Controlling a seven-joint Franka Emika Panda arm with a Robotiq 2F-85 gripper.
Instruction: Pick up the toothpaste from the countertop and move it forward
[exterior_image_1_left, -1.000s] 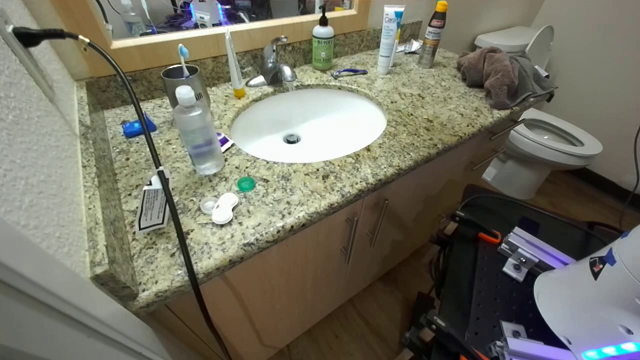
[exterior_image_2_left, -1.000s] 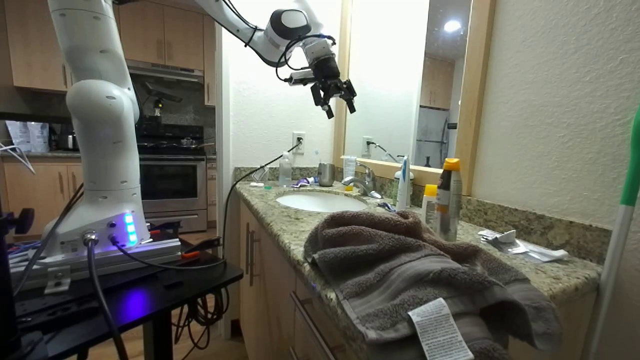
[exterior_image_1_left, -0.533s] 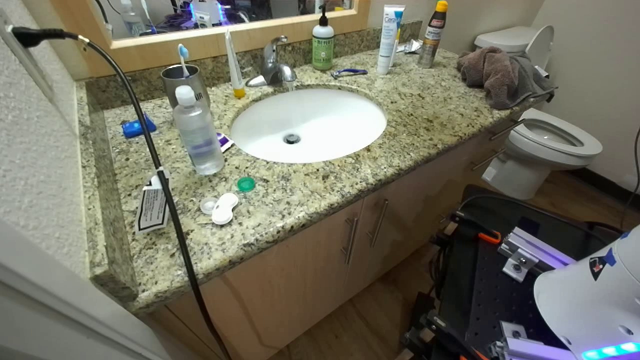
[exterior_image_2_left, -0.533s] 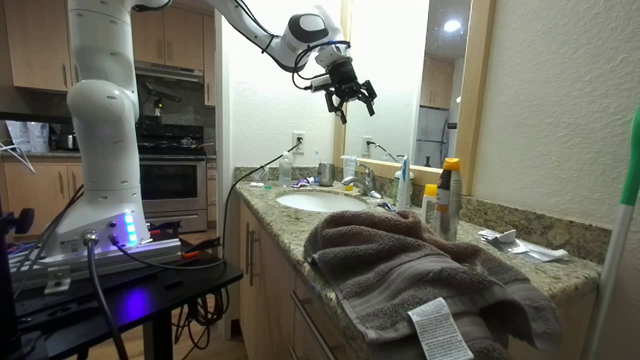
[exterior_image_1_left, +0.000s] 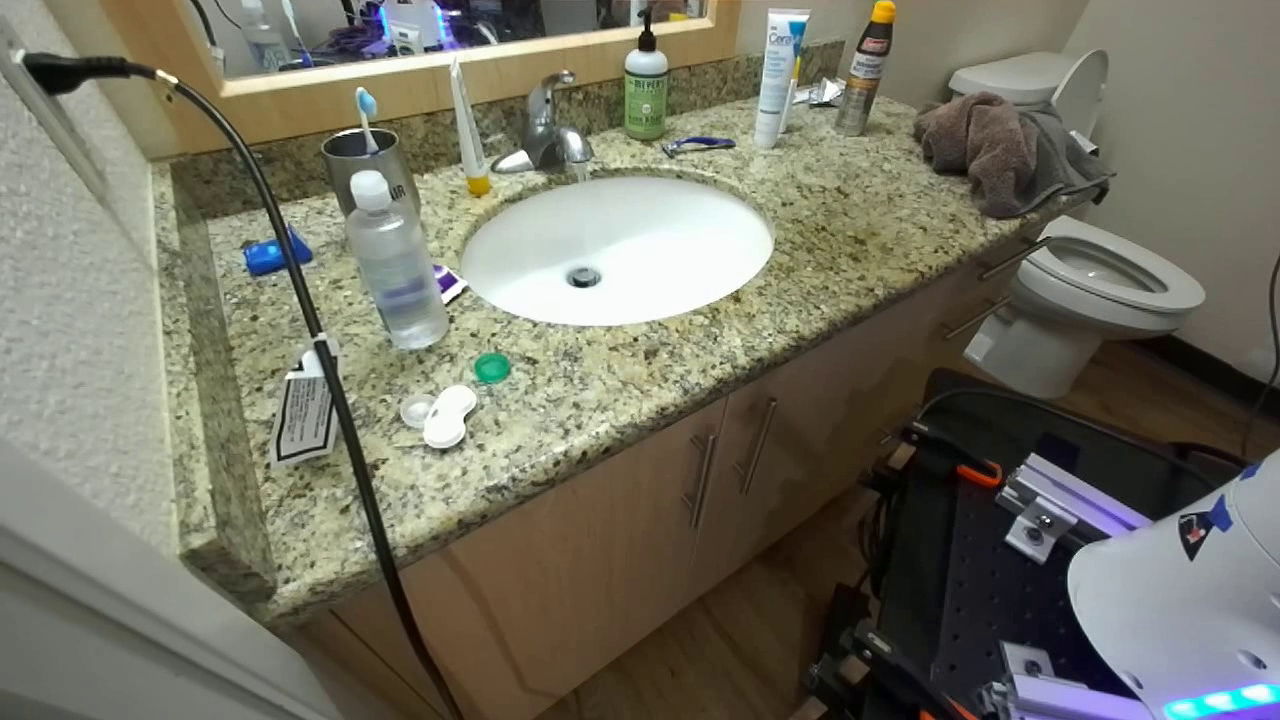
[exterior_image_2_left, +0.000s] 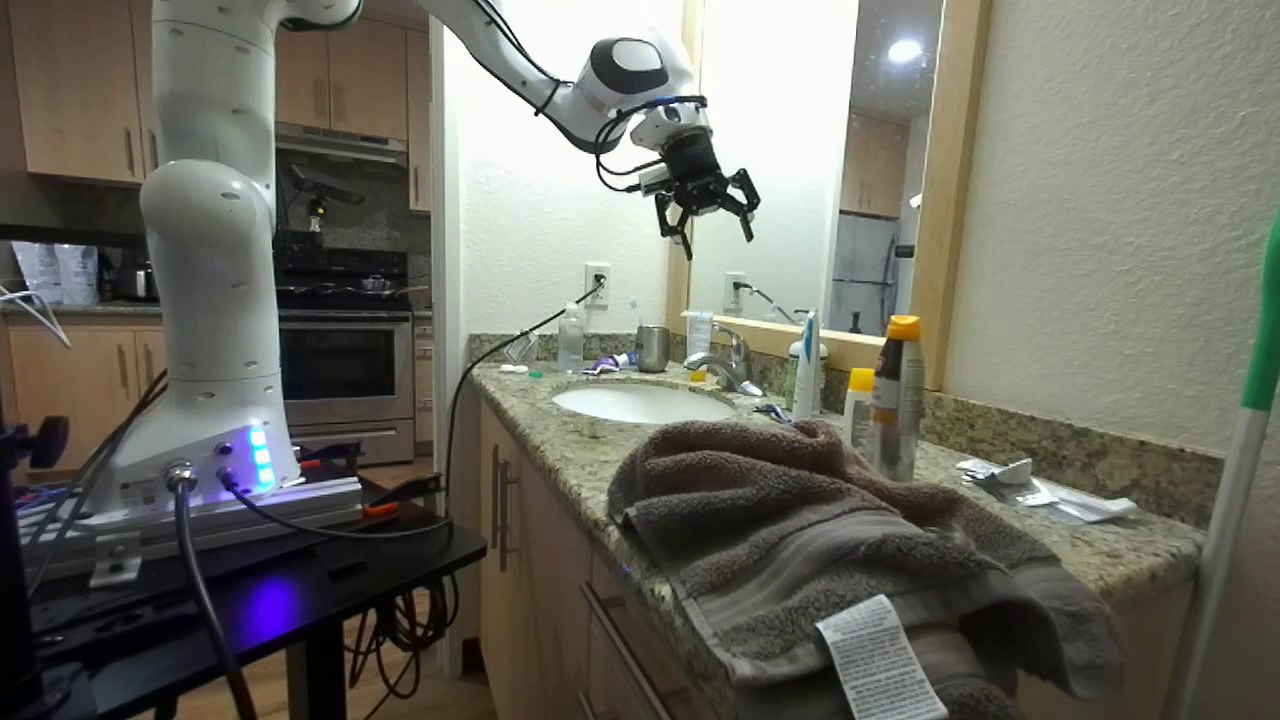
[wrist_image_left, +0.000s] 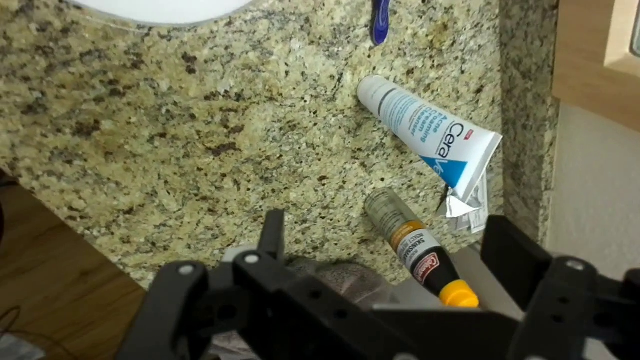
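The toothpaste, a tall white tube with blue print (exterior_image_1_left: 776, 85), stands upright on the speckled granite countertop (exterior_image_1_left: 850, 225), right of the soap bottle. It also shows in an exterior view (exterior_image_2_left: 806, 372), behind the towel. In the wrist view the toothpaste (wrist_image_left: 425, 132) appears above the jaws, its cap end on the stone. My gripper (exterior_image_2_left: 718, 244) is open and empty, high above the counter, in front of the mirror. In the wrist view its fingers (wrist_image_left: 387, 220) are wide apart. The gripper is out of view in an exterior view that shows the sink closely.
A spray can with a yellow cap (wrist_image_left: 417, 245) stands near the tube; a small yellow-capped bottle (exterior_image_2_left: 858, 405) is beside it. A brown towel (exterior_image_2_left: 800, 520) covers the counter end. Also present are a razor (exterior_image_1_left: 700, 146), soap bottle (exterior_image_1_left: 646, 95), sink (exterior_image_1_left: 650, 250) and mirror frame (exterior_image_2_left: 960, 180).
In an exterior view my arm and gripper have moved to the right and slightly lower. The fingers are still wide apart. The toothpaste and other objects have not moved.
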